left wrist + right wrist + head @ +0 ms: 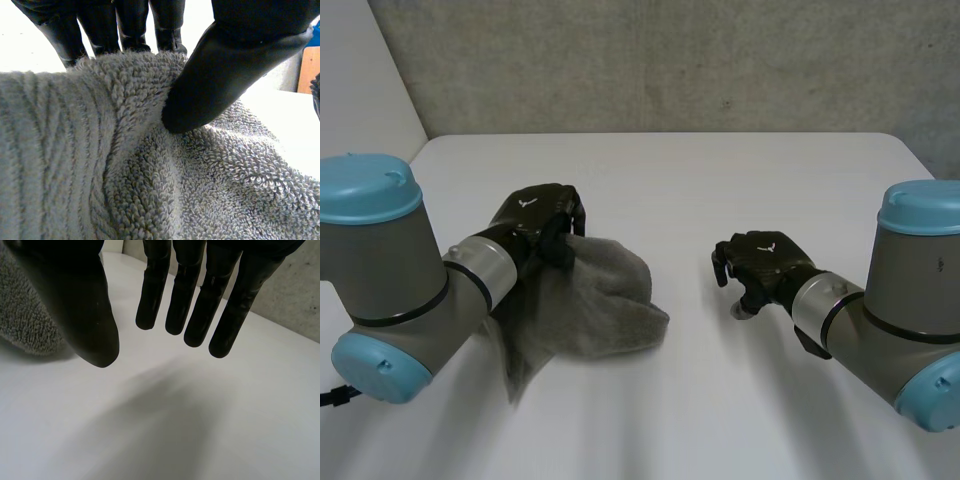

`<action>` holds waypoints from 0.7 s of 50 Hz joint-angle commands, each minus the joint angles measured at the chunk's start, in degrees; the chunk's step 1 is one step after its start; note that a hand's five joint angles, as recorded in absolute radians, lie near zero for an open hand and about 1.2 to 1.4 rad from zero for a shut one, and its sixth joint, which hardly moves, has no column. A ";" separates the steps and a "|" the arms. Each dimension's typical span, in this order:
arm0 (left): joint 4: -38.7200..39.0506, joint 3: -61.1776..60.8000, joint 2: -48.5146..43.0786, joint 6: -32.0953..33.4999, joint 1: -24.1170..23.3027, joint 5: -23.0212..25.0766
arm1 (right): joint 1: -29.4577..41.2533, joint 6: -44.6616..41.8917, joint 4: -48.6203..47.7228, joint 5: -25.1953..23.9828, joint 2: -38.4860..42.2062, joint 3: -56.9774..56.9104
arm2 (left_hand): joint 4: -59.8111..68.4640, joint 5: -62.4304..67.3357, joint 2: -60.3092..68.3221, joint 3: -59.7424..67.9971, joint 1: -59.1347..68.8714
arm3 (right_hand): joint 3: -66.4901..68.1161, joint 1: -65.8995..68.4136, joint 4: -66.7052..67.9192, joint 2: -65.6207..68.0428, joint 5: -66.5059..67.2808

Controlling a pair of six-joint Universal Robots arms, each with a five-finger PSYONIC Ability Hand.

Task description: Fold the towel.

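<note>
Towel [595, 305] lies bunched on table [720, 400] by left arm, no neat fold yet | left hand [535, 222] pinches a raised bit, thumb against fingers | right hand [767, 266] well apart, fingers half curled, holding nothing | most folding looks left

The head camera looks down on the table [740, 200] from behind and between the arms. Each wrist camera looks along its palm, very near: the left hand's [240, 60] onto the towel [150, 190], the right hand's [75, 300] over table, towel beside its thumb. All three share the towel.
</note>
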 commanded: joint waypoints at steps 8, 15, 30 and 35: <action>0.13 0.08 -0.03 0.03 -0.11 0.42 | 0.06 0.22 -0.55 -2.27 -0.18 0.56 | 1.02 1.71 1.72 1.41 1.91 | 0.71 0.49 0.76 1.09 0.64; -0.22 0.87 1.02 1.51 -0.46 0.60 | 0.41 2.58 -1.96 -2.18 -1.93 0.21 | 0.86 1.54 1.56 1.24 1.74 | -1.30 -1.53 -1.25 -0.92 -1.37; -0.49 1.13 3.39 3.45 0.16 0.60 | 7.79 13.67 -1.96 -1.74 1.40 -7.35 | -0.49 0.19 0.21 -0.11 0.39 | -17.12 -17.34 -17.07 -16.74 -17.19; -0.75 1.22 2.87 3.45 0.42 0.60 | 11.30 16.12 -1.96 -1.30 9.03 -12.35 | -0.66 0.03 0.04 -0.27 0.23 | -17.28 -17.51 -17.24 -16.90 -17.35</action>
